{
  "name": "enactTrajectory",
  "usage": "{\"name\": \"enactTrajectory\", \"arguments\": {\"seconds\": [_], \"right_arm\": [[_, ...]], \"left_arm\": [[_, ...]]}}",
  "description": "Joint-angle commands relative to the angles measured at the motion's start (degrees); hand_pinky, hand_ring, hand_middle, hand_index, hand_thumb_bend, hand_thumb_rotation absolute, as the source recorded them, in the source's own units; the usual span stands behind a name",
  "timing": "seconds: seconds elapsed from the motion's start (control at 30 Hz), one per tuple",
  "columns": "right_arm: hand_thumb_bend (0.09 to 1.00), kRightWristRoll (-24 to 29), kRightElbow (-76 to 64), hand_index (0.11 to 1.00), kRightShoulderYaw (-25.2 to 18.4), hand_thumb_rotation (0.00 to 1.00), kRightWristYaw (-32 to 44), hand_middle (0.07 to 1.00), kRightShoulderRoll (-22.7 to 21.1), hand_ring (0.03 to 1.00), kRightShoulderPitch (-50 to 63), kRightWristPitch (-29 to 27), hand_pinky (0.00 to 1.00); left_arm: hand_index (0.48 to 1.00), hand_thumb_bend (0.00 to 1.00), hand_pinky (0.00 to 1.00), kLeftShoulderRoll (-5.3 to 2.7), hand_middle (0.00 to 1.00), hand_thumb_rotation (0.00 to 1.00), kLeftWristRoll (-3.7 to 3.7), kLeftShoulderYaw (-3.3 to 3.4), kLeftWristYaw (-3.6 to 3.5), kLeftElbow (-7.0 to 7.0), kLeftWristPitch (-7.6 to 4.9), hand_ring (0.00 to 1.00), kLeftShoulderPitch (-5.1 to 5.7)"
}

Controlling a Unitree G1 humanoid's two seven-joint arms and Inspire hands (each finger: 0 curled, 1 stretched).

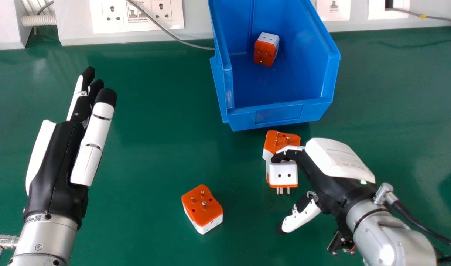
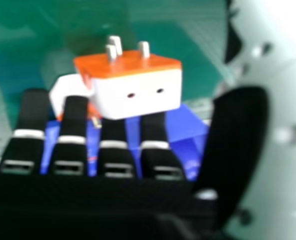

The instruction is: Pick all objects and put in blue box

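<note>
Surface: a green tabletop (image 1: 147, 155), bounded at the far side by a pale panel (image 1: 195, 16) with wall sockets (image 1: 168, 9).

Head view: the blue box (image 1: 279, 113) stands toward the far edge and contains one orange-and-white adapter (image 1: 264, 51). Just outside its near side is a second adapter (image 1: 281, 139), pins up. Adjoining that, nearer the robot, is a third adapter (image 1: 283, 173), pins toward the robot. The right hand (image 1: 317, 179) is at this third adapter, fingers reaching over to it and thumb spread well apart. A fourth adapter (image 1: 202, 206) lies pins up between the two hands, apart from both. The left hand (image 1: 59, 162) is over the table at the left, fingers extended.

Right hand view: the fingers of the right hand (image 2: 114, 142) are nearly straight, the third adapter at their tips and the thumb spaced away from it. Behind it, partly hidden, is what appears to be the second adapter; the blue box lies beyond the fingers.
</note>
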Motion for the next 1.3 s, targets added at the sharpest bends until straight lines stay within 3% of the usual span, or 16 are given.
{"name": "enactTrajectory", "arguments": {"seconds": [0.0, 0.6, 1.27], "right_arm": [[0.816, 0.0, 0.8, 0.743, 0.5, 0.0, -0.1, 0.824, -0.2, 0.783, -0.4, -0.3, 0.68], [0.792, 0.9, 5.6, 0.742, 1.3, 0.0, 0.5, 0.819, -0.8, 0.794, -2.2, -1.5, 0.69], [0.757, 2.4, 10.0, 0.731, 4.4, 0.0, 5.0, 0.804, -0.4, 0.787, -6.5, 1.0, 0.69]], "left_arm": [[1.0, 0.48, 0.95, 0.16, 0.99, 1.0, 0.14, 0.15, 0.43, -0.84, -1.26, 0.98, -0.19], [1.0, 0.48, 0.94, 0.28, 0.99, 1.0, 0.24, 0.06, 0.46, -0.87, -0.98, 0.98, -0.31], [1.0, 0.49, 0.94, 0.41, 0.99, 1.0, -0.16, 0.21, 0.25, -2.4, 0.18, 0.98, -0.33]]}}
